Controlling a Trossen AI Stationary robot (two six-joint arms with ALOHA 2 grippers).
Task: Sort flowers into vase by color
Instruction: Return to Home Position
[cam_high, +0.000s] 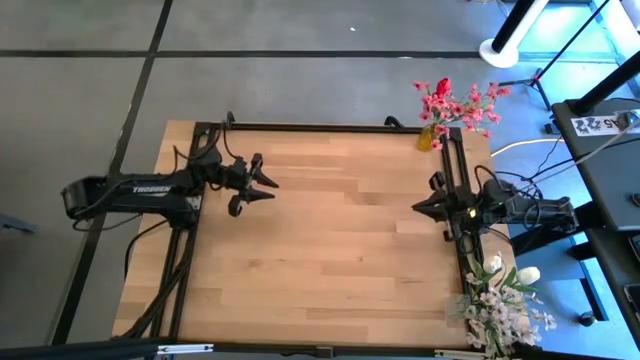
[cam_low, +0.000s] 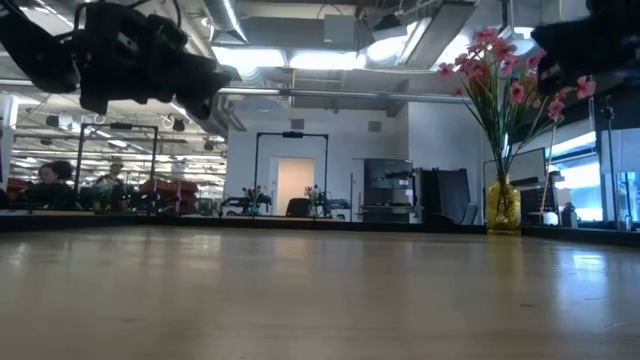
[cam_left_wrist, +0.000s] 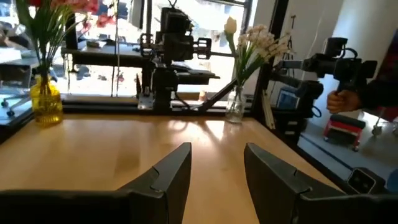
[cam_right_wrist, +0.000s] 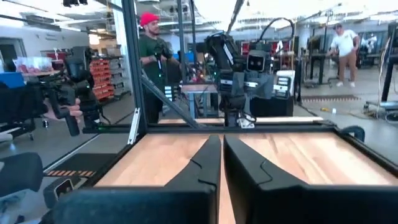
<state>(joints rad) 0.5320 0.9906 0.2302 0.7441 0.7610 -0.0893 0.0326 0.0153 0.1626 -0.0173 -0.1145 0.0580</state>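
A yellow vase (cam_high: 428, 138) stands at the table's far right corner and holds pink blossom sprays (cam_high: 465, 108) and a red tulip (cam_high: 443, 88). A clear vase (cam_left_wrist: 235, 107) at the near right corner holds white tulips (cam_high: 527, 274) and sprays of tiny white blossoms (cam_high: 500, 315). My left gripper (cam_high: 268, 185) hovers open over the table's left part, level, with nothing between its fingers (cam_left_wrist: 177, 163). My right gripper (cam_high: 417, 207) is shut and empty. It points level toward the left from the table's right edge.
The bare wooden tabletop (cam_high: 330, 250) lies between the two grippers. Black frame rails (cam_high: 455, 170) run along the table's edges. Beyond the table stand people (cam_right_wrist: 149, 56), a hand-held camera rig (cam_left_wrist: 336, 65) and workshop gear.
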